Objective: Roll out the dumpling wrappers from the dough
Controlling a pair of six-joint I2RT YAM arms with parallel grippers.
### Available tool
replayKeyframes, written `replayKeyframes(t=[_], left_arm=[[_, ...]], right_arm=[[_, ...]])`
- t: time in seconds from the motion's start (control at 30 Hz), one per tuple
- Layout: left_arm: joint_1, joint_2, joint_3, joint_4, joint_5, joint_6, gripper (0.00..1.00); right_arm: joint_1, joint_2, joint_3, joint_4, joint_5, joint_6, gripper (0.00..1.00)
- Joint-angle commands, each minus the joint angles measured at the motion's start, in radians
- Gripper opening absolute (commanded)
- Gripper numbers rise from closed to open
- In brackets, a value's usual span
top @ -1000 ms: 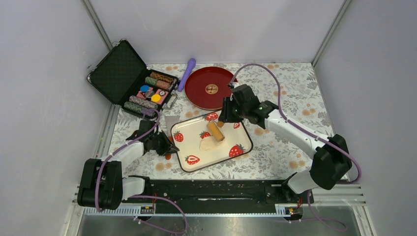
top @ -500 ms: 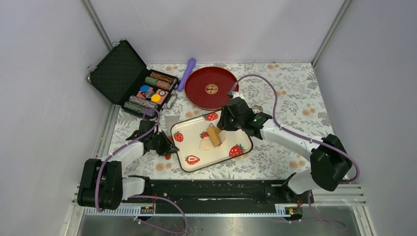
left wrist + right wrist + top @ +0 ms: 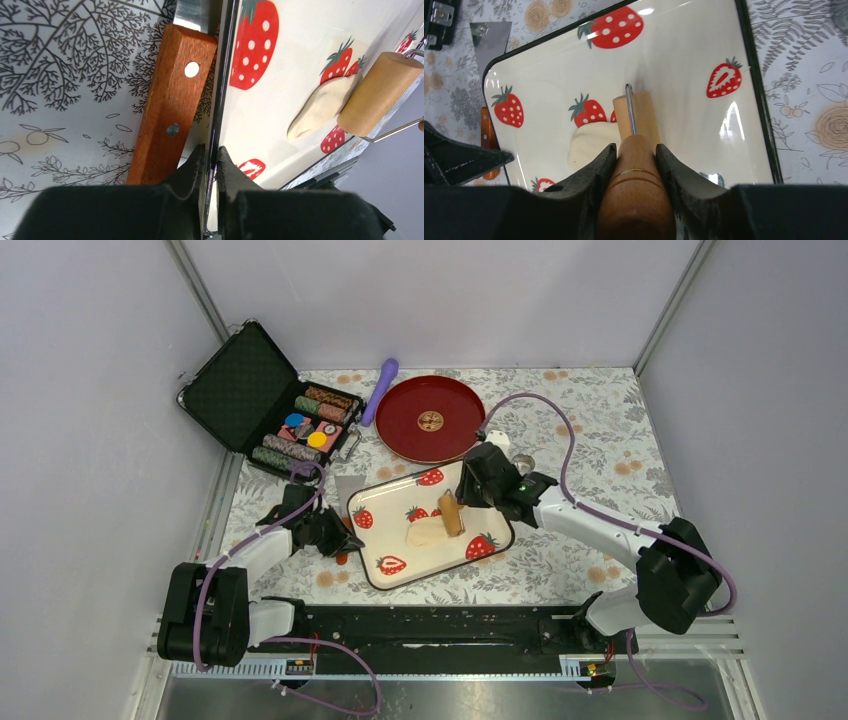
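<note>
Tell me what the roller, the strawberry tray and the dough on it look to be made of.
The roller looks like pale bare wood, matte with faint grain, on a thin metal wire frame. The strawberry tray has a glossy cream face, printed berries and a dark rim. The glare suggests enamelled metal or hard plastic, but I cannot tell which. The dough is a soft, matte beige mass, smooth and slumped.

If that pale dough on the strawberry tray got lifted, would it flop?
Probably floppy: the dough lies flattened and uneven against the wooden roller. Likely light, being small. Flat like that, it shouldn't roll.
</note>
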Motion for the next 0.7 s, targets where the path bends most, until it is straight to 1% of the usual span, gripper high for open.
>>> replayKeyframes(t=[0.0,0.13,0.4,0.53,0.67], left_arm=[[0.013,0.002,-0.019,-0.002,-0.050,-0.028,0.00],[0.013,0.003,-0.016,0.001,-0.049,-0.032,0.00],[0.013,0.002,-0.005,-0.004,-0.050,-0.036,0.00],[0.013,-0.007,-0.007,-0.012,-0.054,-0.033,0.00],[0.013,-0.009,-0.012,-0.012,-0.052,-0.031,0.00]], right_arm=[[-0.032,-0.001,-0.045,-0.112,0.118,-0.012,0.00],[-0.030,0.024,-0.020,-0.181,0.129,-0.009,0.00],[-0.024,0.038,-0.039,-0.218,0.177,-0.012,0.00],[-0.037,-0.009,-0.027,-0.220,0.186,-0.019,0.00],[-0.041,-0.070,0.033,-0.203,0.150,-0.071,0.00]])
